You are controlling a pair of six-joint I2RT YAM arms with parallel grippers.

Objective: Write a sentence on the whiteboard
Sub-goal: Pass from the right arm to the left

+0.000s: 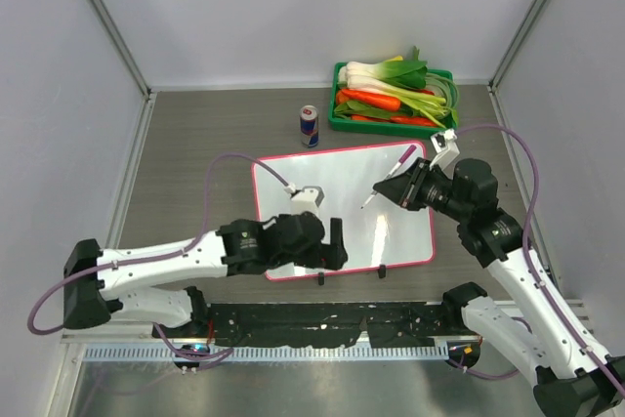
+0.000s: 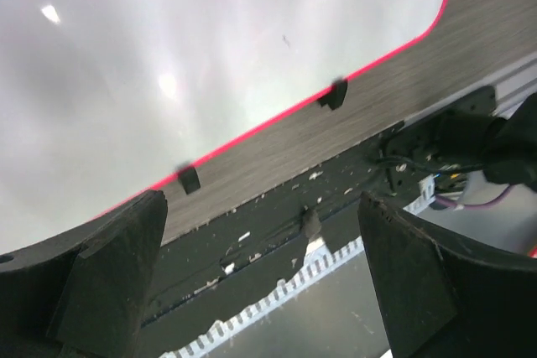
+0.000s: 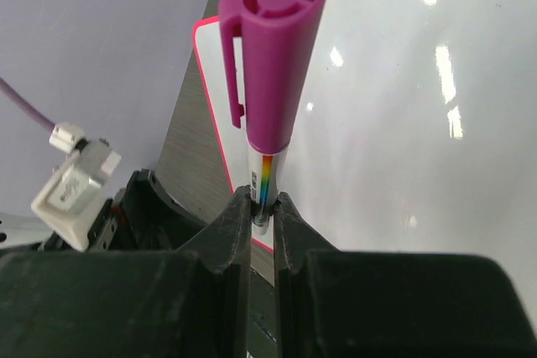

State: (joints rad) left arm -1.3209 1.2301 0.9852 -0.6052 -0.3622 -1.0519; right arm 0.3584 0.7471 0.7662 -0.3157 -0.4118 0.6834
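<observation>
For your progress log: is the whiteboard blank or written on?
Blank. The whiteboard shows no handwriting in any view, only glare and a tiny speck; the right tool grips the marker.

- One whiteboard [image 1: 337,178], with two black feet [image 2: 333,94]
- One purple-capped marker pen [image 3: 270,73]
- One drink can [image 1: 310,126]
- One green crate [image 1: 383,128] of vegetables [image 1: 386,100]
- Two grippers: left gripper [image 2: 262,207], right gripper [image 3: 263,207]

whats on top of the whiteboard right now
No writing shows on the whiteboard. The left gripper, open, hangs over its near edge; the right gripper holds a marker above it. The surface beneath both arms is partly hidden in the top view.
</observation>
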